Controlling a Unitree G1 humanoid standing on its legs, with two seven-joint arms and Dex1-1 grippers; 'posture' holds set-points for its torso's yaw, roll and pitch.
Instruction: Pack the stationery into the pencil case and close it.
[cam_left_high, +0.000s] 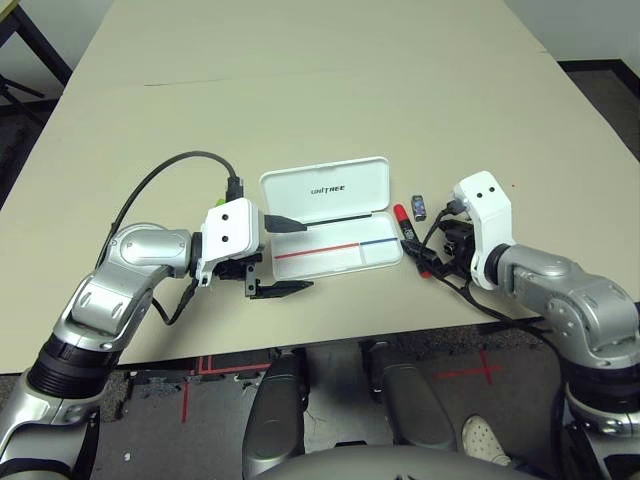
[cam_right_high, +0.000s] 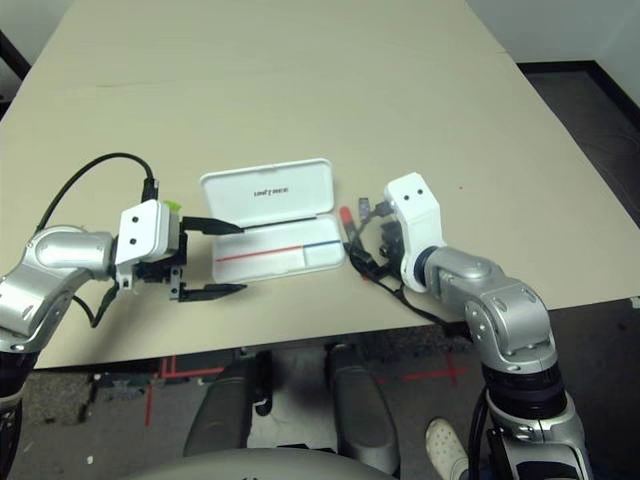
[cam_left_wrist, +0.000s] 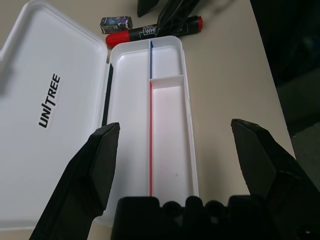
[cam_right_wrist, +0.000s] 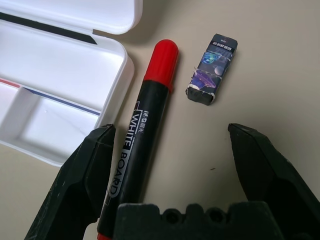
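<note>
1. Nearest to me is my left gripper (cam_left_high: 283, 256), held low over the table (cam_left_high: 300, 100) at the left end of the pencil case (cam_left_high: 330, 225); its two black fingers (cam_left_wrist: 95, 165) stand wide apart and hold nothing.
2. My left forearm comes in from the left with the elbow bent, and a black cable (cam_left_high: 160, 180) loops over the wrist.
3. My right gripper (cam_right_wrist: 170, 175) hovers low at the right end of the case, forearm reaching in from the right; its jaws are also spread and empty, one finger (cam_right_wrist: 80, 175) over the marker's black barrel.
4. One pencil case lies open and flat, the lid with its black lettering on the far side, the tray with the red-and-blue line toward me. Nothing lies in the tray.
5. One red marker (cam_right_wrist: 145, 120) lies on the table just beside the tray's right end, red cap pointing away from me.
6. One small dark eraser (cam_right_wrist: 212, 70) lies near the marker's cap end, apart from it.
7. A bit of lime green (cam_left_high: 217, 201) peeks from behind my left wrist; I cannot tell what it is.
</note>
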